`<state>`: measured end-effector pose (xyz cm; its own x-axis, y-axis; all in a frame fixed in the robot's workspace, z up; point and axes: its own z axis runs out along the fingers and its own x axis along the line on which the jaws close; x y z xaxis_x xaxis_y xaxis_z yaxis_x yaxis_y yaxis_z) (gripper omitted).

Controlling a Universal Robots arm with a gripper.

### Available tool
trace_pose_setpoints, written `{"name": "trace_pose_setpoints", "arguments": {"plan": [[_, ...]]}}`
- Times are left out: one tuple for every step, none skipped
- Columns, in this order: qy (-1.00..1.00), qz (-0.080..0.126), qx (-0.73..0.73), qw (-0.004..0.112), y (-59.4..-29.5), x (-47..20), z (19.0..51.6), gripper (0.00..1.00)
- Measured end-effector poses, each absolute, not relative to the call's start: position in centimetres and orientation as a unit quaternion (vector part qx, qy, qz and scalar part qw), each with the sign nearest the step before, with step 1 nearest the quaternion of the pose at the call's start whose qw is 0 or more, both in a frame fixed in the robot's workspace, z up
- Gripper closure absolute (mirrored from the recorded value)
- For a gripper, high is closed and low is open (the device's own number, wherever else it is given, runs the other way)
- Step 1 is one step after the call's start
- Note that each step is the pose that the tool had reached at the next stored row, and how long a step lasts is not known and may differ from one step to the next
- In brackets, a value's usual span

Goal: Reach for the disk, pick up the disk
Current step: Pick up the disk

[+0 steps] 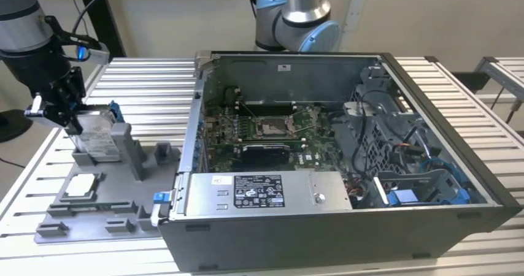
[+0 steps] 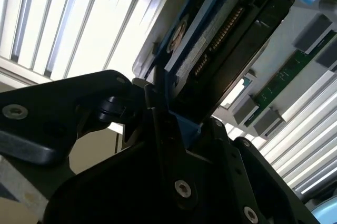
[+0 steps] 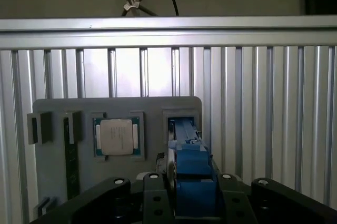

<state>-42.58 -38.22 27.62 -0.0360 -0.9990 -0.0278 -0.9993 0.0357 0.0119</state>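
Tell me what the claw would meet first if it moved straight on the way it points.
The disk: the claw grips its blue edge, so nothing lies between. Straight beyond, probably the grey holder where the disk stands.

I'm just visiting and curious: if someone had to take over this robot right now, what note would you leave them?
Gripper: shut on the disk, gripping its blue rail, as seen in both wrist views.
Disk: upright in a slot of the grey tray, on the exterior view's left, beside the open computer case.
Done: the reach and, it seems, the grip.
Left: the lift. The disk does not look raised out of its slot yet.
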Motion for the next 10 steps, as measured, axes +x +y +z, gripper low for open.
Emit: {"name": "trace_pose_setpoints", "arguments": {"plan": [[0.720,0.014,-0.694,0.006,-38.22,-42.58,27.62,1.00],[0.720,0.014,-0.694,0.006,-38.22,-42.58,27.62,1.00],[0.720,0.014,-0.694,0.006,-38.22,-42.58,27.62,1.00],[0.720,0.014,-0.694,0.006,-38.22,-42.58,27.62,1.00],[0.720,0.014,-0.694,0.006,-38.21,-42.58,27.62,1.00],[0.720,0.014,-0.694,0.006,-38.20,-42.58,27.62,1.00],[0.720,0.014,-0.694,0.006,-38.19,-42.58,27.62,1.00],[0.720,0.014,-0.694,0.006,-38.19,-42.58,27.62,1.00],[0.720,0.014,-0.694,0.006,-38.19,-42.58,27.62,1.00],[0.720,0.014,-0.694,0.006,-38.19,-42.58,27.64,1.00]]}}
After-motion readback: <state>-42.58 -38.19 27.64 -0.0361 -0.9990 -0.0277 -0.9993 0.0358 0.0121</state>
